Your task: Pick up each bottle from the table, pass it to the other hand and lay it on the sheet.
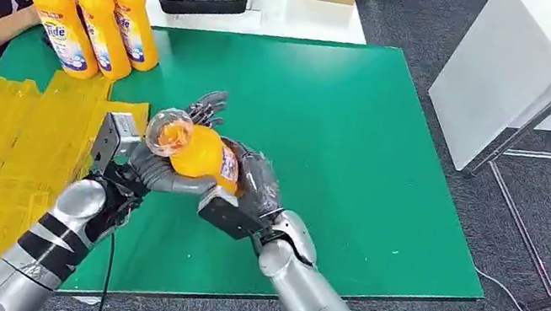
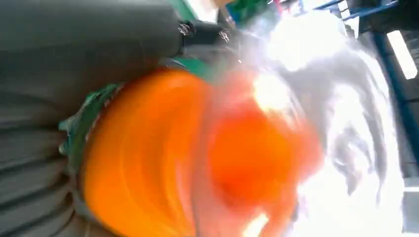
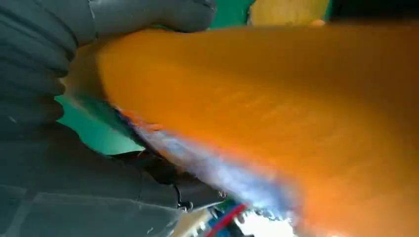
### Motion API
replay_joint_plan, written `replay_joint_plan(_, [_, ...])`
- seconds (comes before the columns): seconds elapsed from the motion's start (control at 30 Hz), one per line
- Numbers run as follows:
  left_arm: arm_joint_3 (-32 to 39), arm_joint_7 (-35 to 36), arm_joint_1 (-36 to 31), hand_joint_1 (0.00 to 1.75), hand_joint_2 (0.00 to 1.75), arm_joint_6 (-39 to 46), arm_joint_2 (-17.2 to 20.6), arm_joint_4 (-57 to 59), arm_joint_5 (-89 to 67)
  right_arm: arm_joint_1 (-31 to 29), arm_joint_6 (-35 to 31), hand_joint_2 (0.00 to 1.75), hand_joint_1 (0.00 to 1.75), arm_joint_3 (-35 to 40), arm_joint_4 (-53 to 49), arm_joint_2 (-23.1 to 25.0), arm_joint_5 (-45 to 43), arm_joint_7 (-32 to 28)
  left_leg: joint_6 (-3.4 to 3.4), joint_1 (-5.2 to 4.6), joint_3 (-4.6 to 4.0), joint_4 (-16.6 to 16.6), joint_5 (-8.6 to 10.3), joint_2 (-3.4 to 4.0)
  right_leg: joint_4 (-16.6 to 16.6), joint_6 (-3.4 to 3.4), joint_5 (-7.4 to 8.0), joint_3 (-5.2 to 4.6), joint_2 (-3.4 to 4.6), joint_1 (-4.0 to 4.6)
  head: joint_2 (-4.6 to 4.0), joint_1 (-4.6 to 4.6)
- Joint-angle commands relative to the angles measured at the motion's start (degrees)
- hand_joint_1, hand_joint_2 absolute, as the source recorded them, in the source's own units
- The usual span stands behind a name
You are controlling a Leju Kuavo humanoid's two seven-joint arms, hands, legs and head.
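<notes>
Orange bottle [image 1: 200,152] gripped by right hand only, wrist views blurred, head view adds three bottles [image 1: 95,17] standing.

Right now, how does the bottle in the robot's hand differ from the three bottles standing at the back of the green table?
The held bottle is off the table, tilted with its clear cap toward the camera; the three standing bottles are upright on the green table. The held bottle is gripped by the right hand only; the three standing bottles are free of both hands. All are orange with clear caps.
</notes>
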Motion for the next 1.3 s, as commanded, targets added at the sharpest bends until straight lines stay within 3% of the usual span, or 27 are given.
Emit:
replay_joint_plan(0.03, [-3.69,0.47,-3.18,0.0,1.75,0.18,-0.45,5.64,0.3,-1.13,-1.43,1.75,1.75,10.08,5.19,0.23,2.18,-0.22,-0.04,0.06,0.23,0.01,-0.11,-0.11,-0.01,-0.07,-0.1,0.24,0.01,0.05,0.0,0.0])
replay_joint_plan(0.47, [-3.49,-0.37,-3.44,0.0,1.75,1.17,-1.45,8.95,0.69,0.43,-4.76,1.75,1.75,14.73,3.38,-0.09,5.33,1.56,-0.06,0.07,0.31,0.01,-0.15,-0.24,0.0,-0.1,-0.19,0.35,-0.09,0.05,0.0,0.02])
replay_joint_plan(0.5, [-3.29,-0.63,-3.28,0.54,1.75,1.44,-1.39,8.83,0.71,0.33,-4.4,1.75,1.75,14.68,3.49,-0.11,4.68,1.65,-0.08,0.11,0.4,0.05,-0.22,-0.25,0.03,-0.13,-0.25,0.43,-0.08,0.07,0.0,0.02])
replay_joint_plan(0.53, [-3.1,-1.04,-3.03,1.75,1.75,1.91,-1.21,8.47,0.54,0.23,-3.54,1.75,1.75,14.41,3.64,-0.07,3.27,1.44,-0.05,0.07,0.25,0.02,-0.13,-0.2,0.01,-0.08,-0.16,0.29,-0.07,0.04,0.0,0.02])
replay_joint_plan(0.9, [-1.52,-1.44,-1.79,1.75,1.75,3.67,-0.94,6.69,0.52,-0.15,-1.48,1.75,1.75,12.9,3.71,-0.1,-1.3,1.33,-0.04,0.05,0.15,0.02,-0.1,-0.14,0.01,-0.07,-0.11,0.18,-0.03,0.03,0.0,0.02])
replay_joint_plan(1.1, [-0.63,-2.18,-1.38,1.75,1.75,5.34,-0.79,6.21,1.29,1.15,5.48,1.75,1.75,8.25,1.29,-0.22,-10.75,-0.49,-0.07,0.08,0.34,0.06,-0.21,-0.21,0.06,-0.12,-0.23,0.37,-0.03,0.04,0.0,0.02])
replay_joint_plan(1.23, [-0.06,-2.5,-0.86,1.75,1.75,6.67,0.32,4.92,1.64,5.06,10.47,1.75,1.75,1.66,-4.52,-0.87,-21.5,-3.77,-0.04,0.07,0.13,0.01,-0.1,-0.15,0.0,-0.08,-0.11,0.17,-0.03,0.05,0.0,0.02])
replay_joint_plan(1.27, [0.45,-2.95,-0.42,1.75,1.75,8.51,0.8,4.0,1.19,6.81,11.76,1.75,1.19,-0.65,-7.48,-1.08,-25.24,-3.64,-0.06,0.07,0.29,0.04,-0.19,-0.2,0.04,-0.11,-0.21,0.33,-0.04,0.05,0.0,0.02])
replay_joint_plan(1.3, [1.04,-3.14,-0.03,1.75,1.75,9.3,1.36,3.09,1.08,8.04,11.46,1.75,0.0,-1.19,-10.04,-1.88,-26.35,-3.76,-0.05,0.07,0.18,0.01,-0.12,-0.15,-0.01,-0.08,-0.13,0.21,-0.03,0.05,0.0,0.02])
